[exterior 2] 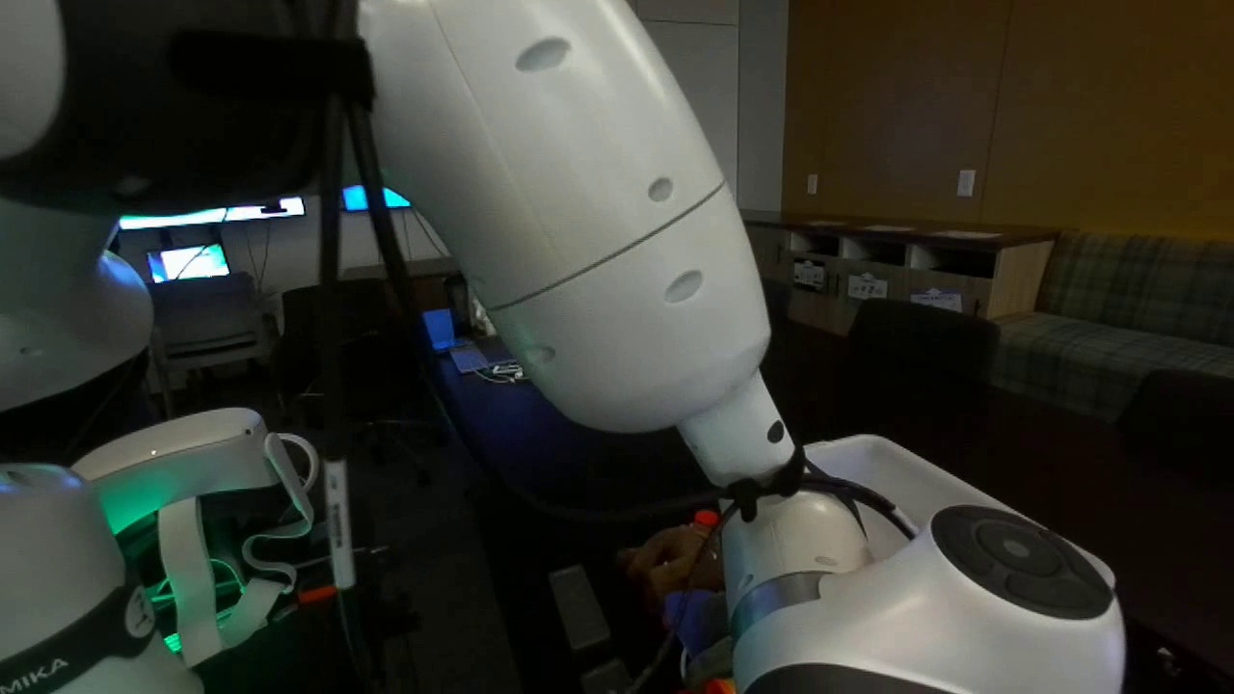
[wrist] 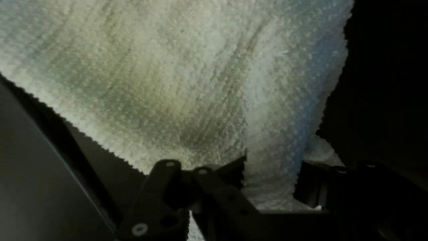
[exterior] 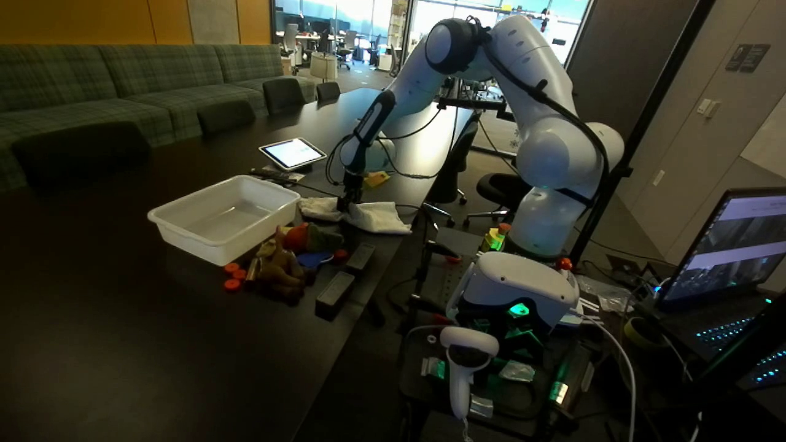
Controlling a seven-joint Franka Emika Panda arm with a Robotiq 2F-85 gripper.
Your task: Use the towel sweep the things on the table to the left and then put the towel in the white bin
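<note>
Plaid seating (exterior: 159, 70) lines the wall (exterior: 80, 21) behind your dark table (exterior: 135, 356). Your jaws grip the white towel (exterior: 377, 217), whose cloth bunches between them in your wrist view. You have it down on the table, near the white bin (exterior: 184, 238). Beside that bin sit red discs (exterior: 232, 285) and a brown plush toy (exterior: 276, 273), with two gray blocks (exterior: 336, 288) nearer the table edge.

The long dark table (exterior: 153, 350) carries a white bin (exterior: 228, 216); near it lie small red discs (exterior: 232, 285), a brown plush toy (exterior: 279, 274) and a blue piece (exterior: 315, 259). Near a long edge rest 2 grey oblong blocks (exterior: 336, 290) and a pale towel (exterior: 378, 217); a lit tablet (exterior: 293, 153) stands farther along.
</note>
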